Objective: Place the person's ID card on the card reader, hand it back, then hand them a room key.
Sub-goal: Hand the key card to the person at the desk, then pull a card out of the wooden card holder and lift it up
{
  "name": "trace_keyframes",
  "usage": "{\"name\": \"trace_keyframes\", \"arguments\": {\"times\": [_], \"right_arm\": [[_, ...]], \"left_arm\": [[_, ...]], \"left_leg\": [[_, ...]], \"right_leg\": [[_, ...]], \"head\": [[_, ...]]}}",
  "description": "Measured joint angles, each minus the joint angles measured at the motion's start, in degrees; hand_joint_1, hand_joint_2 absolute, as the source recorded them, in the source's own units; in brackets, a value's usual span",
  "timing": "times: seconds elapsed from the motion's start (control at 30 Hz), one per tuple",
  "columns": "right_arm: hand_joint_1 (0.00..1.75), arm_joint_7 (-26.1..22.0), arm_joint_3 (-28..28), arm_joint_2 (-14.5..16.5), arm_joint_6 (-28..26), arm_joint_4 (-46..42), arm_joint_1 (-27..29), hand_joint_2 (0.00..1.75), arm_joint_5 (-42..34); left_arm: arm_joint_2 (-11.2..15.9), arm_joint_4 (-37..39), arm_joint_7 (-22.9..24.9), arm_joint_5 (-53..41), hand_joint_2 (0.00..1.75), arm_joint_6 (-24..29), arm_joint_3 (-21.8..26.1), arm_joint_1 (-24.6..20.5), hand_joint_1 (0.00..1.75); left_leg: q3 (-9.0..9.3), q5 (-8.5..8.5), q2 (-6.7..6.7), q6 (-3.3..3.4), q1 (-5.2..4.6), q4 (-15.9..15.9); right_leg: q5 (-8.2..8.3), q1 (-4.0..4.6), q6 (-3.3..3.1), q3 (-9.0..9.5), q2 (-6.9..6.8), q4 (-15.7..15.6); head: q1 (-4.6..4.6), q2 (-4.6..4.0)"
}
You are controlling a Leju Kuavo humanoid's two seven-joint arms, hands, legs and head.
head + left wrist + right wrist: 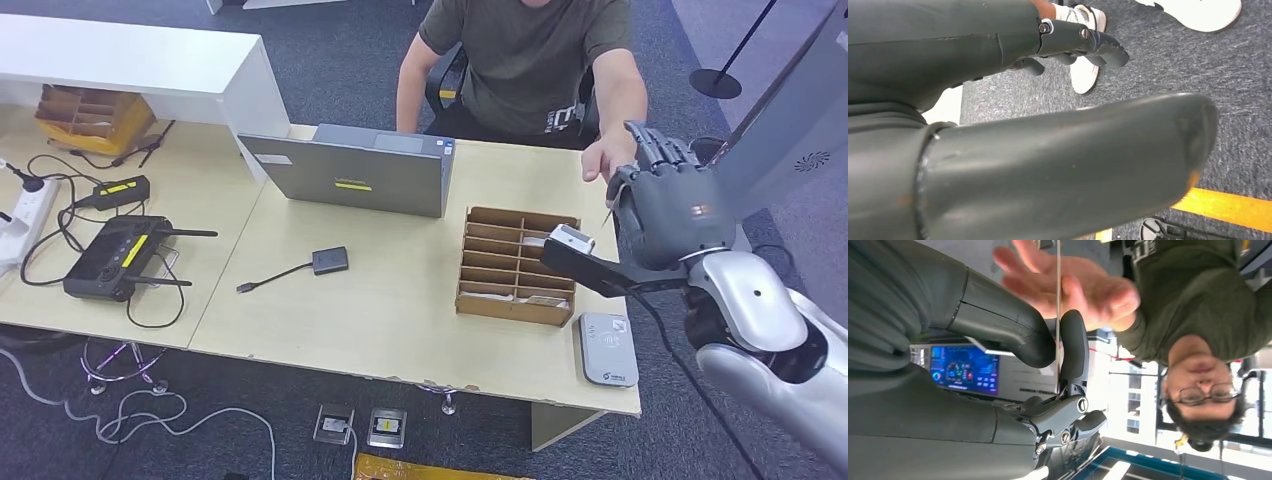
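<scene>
My right hand (1058, 370) pinched the card (1058, 300) beyond the card reader (608, 349), at the person's hand (1073, 285); handover seemingly unfinished, more perhaps remaining.

A gray laptop (350, 170) sits open on the desk (400, 310). A small black adapter (329, 260) lies near it. A black router (115, 255) sits far left.

right robot hand (1048, 365) pinches thin card (1058, 300) edge-on | person's open hand (1073, 282) touching card
</scene>
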Motion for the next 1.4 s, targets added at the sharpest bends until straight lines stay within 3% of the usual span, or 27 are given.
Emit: {"name": "trace_keyframes", "arguments": {"times": [0.37, 0.4, 0.47, 0.5, 0.53, 0.6, 0.87, 1.07, 1.23, 1.4], "right_arm": [[1.75, -1.3, 1.8, 6.8, -0.9, 11.6, -2.5, 1.75, -1.3], [1.55, -1.3, 1.8, 7.2, -0.8, 12.2, -2.8, 1.75, -1.4], [0.68, -1.4, 2.0, 7.9, -0.7, 13.6, -3.3, 1.75, -1.7], [0.24, -1.4, 2.0, 8.2, -0.6, 14.2, -3.5, 1.31, -1.8], [0.0, -1.3, 2.1, 8.5, -0.6, 14.9, -3.7, 0.87, -2.0], [0.0, -1.0, 2.2, 8.9, -0.8, 16.0, -3.8, 0.0, -2.7], [0.0, -0.1, 1.7, 9.4, -6.9, 17.9, -3.2, 0.0, -7.1], [0.0, -0.2, 1.6, 9.6, -7.8, 18.5, -2.8, 0.0, -7.3], [0.0, -1.2, 0.6, 9.6, -13.3, 18.1, -0.9, 0.0, -10.1], [0.0, -2.6, 0.2, 9.3, -13.7, 16.7, 0.5, 0.0, -11.4]], "left_arm": [[-1.0, 0.0, 0.7, -1.8, 0.0, -0.9, 0.0, -1.1, 0.0], [-1.1, 0.0, 0.9, -1.8, 0.0, -1.0, 0.0, -1.2, 0.0], [-1.4, 0.0, 1.1, -1.8, 0.0, -1.0, 0.0, -1.3, 0.0], [-1.5, 0.0, 1.2, -1.8, 0.0, -1.1, 0.0, -1.3, 0.0], [-1.6, 0.0, 1.3, -1.8, 0.0, -1.1, 0.0, -1.3, 0.0], [-1.9, 0.0, 1.5, -1.8, 0.0, -1.1, 0.0, -1.3, 0.0], [-2.3, 0.0, 1.5, -1.8, 0.0, -1.0, 0.0, -1.3, 0.0], [-2.5, 0.0, 1.5, -1.8, 0.0, -0.9, 0.0, -1.3, 0.0], [-2.5, 0.0, 1.5, -1.7, 0.0, -1.0, 0.0, -1.3, 0.0], [-2.5, 0.0, 1.4, -1.7, 0.0, -1.0, 0.0, -1.1, 0.0]], "left_leg": [[-0.01, 0.01, -0.03, -0.01, 0.01, 0.0], [-0.01, 0.01, -0.03, -0.01, 0.01, 0.0], [-0.01, 0.01, -0.02, -0.01, 0.01, 0.0], [-0.01, 0.01, -0.02, -0.01, 0.01, 0.0], [-0.01, 0.01, -0.02, -0.01, 0.01, 0.0], [0.0, 0.01, -0.02, -0.01, 0.0, 0.0], [0.01, 0.01, -0.02, -0.01, 0.01, 0.0], [0.01, 0.01, -0.01, -0.01, 0.01, 0.0], [0.49, 0.01, -0.01, -0.01, 0.01, 0.0], [0.95, 0.05, 0.01, -0.01, 0.0, 0.1]], "right_leg": [[0.0, 0.01, 0.0, -0.01, -0.01, 0.0], [0.0, 0.01, 0.0, -0.01, -0.01, 0.0], [0.0, 0.0, 0.0, -0.02, -0.01, 0.0], [0.0, 0.0, 0.0, -0.02, -0.01, 0.0], [0.0, 0.0, 0.0, -0.02, 0.0, 0.0], [0.0, 0.0, 0.0, -0.03, -0.01, 0.0], [0.0, 0.01, 0.0, -0.04, 0.0, 0.0], [0.0, 0.01, 0.0, -0.04, 0.0, 0.0], [0.01, 0.01, 0.0, -0.06, 0.01, 0.0], [0.08, 0.0, 0.01, -0.11, 0.04, 0.0]], "head": [[0.0, 0.0], [0.0, 0.0], [0.0, 0.0], [-0.01, 0.0], [0.0, 0.0], [0.0, 0.0], [-0.01, 0.0], [0.0, 0.0], [0.01, 0.0], [-0.05, 0.02]]}}
